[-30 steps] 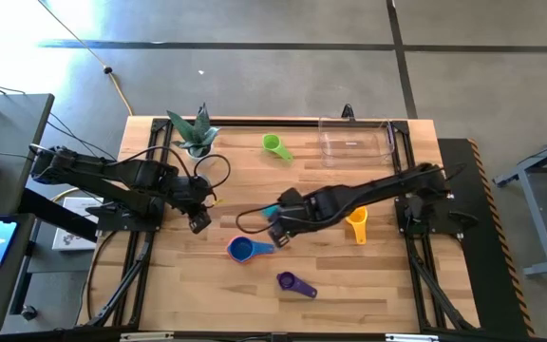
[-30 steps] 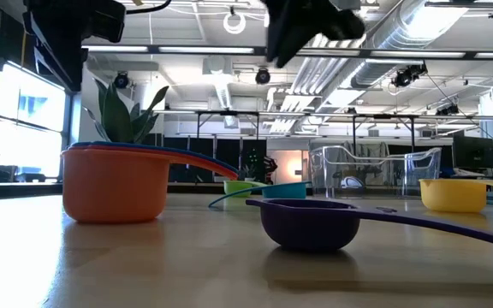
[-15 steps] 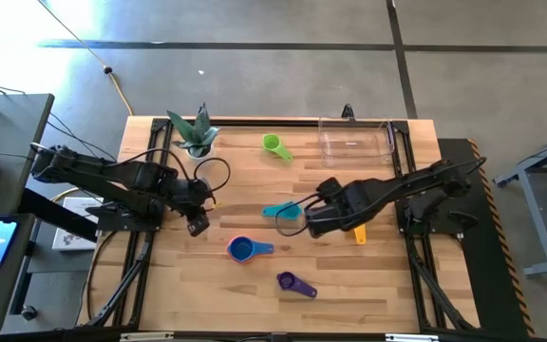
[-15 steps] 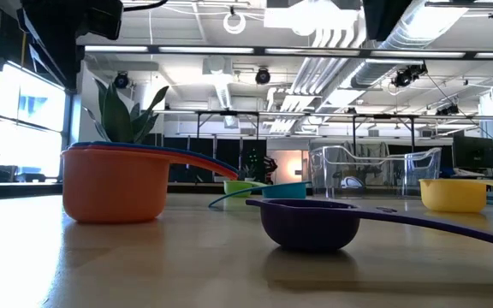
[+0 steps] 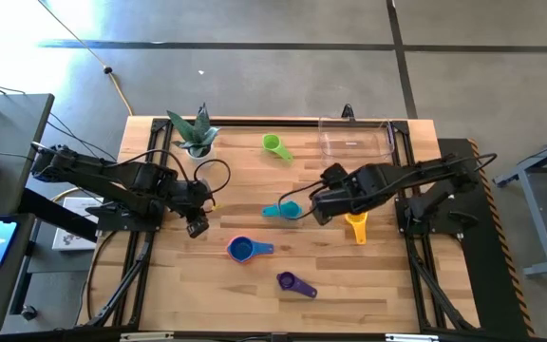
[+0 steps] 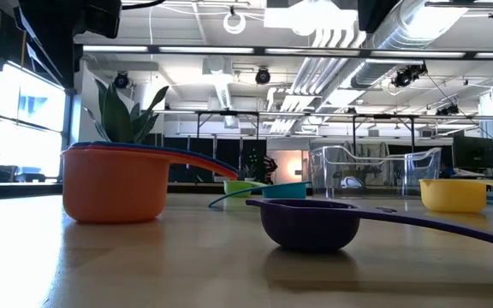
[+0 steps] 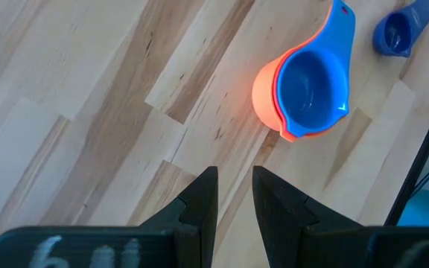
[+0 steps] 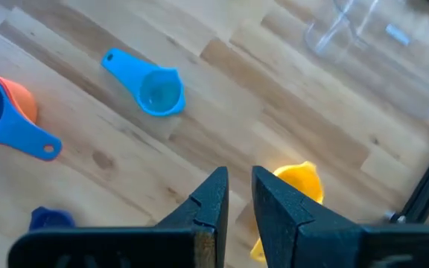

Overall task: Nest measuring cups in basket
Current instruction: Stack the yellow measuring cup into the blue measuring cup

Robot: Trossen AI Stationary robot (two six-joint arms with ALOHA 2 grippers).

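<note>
Hovering above the middle of the wooden table (image 5: 368, 275), the right gripper (image 5: 318, 208) holds nothing — its two dark fingers (image 8: 208, 199) stand close together with only a narrow slot of wood showing between them. Just beside its tip in the high view lies the small teal plastic measuring cup (image 5: 284, 210), and on the gripper's other side, toward the right arm's base, the yellow plastic measuring cup (image 5: 356, 226) rests on the wood. The clear rectangular plastic basket (image 5: 354, 140) sits at the table's far edge on the right, with no cup in it. The green plastic measuring cup (image 5: 273, 144) lies near the far edge, between the basket and the white pot with a green plant (image 5: 196, 135).

The left gripper (image 5: 198, 224) waits over the left part of the table, its fingers (image 7: 202, 195) likewise close together with a slim gap and gripping nothing. The blue plastic measuring cup (image 5: 242, 250) sits nested inside the orange plastic measuring cup (image 7: 265, 93), the pair standing near the table's centre. The purple plastic measuring cup (image 5: 288, 281) lies alone nearer the front edge — well apart from the basket.
</note>
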